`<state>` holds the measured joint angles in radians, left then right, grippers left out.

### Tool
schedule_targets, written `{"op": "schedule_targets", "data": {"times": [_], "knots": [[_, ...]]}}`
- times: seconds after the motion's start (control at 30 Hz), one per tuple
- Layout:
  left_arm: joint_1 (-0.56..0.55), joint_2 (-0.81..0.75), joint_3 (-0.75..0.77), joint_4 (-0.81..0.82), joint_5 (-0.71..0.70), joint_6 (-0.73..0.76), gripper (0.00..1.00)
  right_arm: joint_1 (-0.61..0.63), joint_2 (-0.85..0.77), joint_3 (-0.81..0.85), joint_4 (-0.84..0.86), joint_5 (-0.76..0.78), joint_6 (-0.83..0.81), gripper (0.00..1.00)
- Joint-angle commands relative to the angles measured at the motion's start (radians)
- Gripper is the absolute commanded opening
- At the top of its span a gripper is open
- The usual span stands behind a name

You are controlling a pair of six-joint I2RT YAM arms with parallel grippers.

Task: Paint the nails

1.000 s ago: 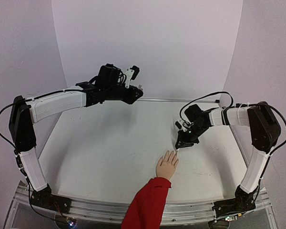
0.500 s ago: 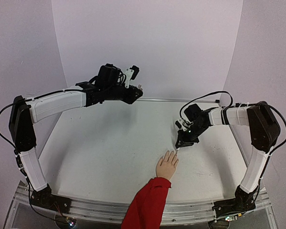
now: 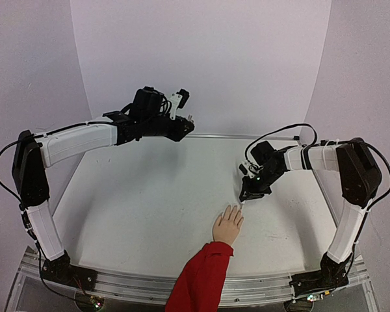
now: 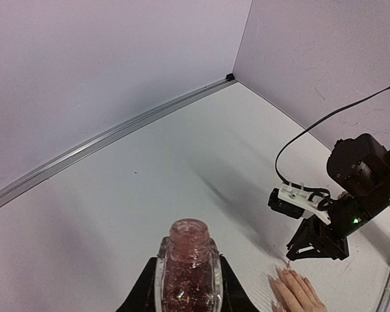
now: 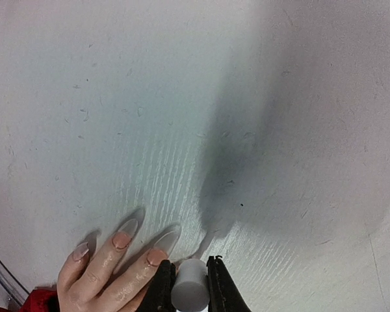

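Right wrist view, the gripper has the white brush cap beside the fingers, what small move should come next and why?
Probably ease the right gripper a touch toward the mannequin hand, so the brush lands on the nearest nail. The gripper is shut on the white cap, and the brush tip seems to sit just beside that nail, not on it.

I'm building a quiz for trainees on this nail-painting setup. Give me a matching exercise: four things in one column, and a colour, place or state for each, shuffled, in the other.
Things:
1. bottle
2. mannequin hand
3. white cap
4. sleeve

Descriptions:
A. red
B. flat on the table
C. clamped in the right gripper
D. uncapped, in the left gripper

Pairs: 1-D; 2-B; 3-C; 4-A
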<state>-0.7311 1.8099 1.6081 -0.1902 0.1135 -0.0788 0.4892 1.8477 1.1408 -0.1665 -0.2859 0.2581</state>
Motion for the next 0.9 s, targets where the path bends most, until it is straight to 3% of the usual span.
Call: {"op": "schedule_targets", "data": {"times": [0.0, 0.4, 0.87], "knots": [[0.006, 0.001, 0.06, 0.071, 0.015, 0.01, 0.0, -0.003, -0.01, 0.029, -0.047, 0.015, -0.016, 0.0], [0.006, -0.01, 0.046, 0.072, 0.034, -0.019, 0.0, 0.0, -0.107, -0.05, 0.005, -0.047, -0.018, 0.0], [0.005, -0.032, 0.022, 0.072, 0.035, -0.027, 0.0, 0.001, -0.073, -0.055, 0.001, -0.079, 0.001, 0.0]]}}
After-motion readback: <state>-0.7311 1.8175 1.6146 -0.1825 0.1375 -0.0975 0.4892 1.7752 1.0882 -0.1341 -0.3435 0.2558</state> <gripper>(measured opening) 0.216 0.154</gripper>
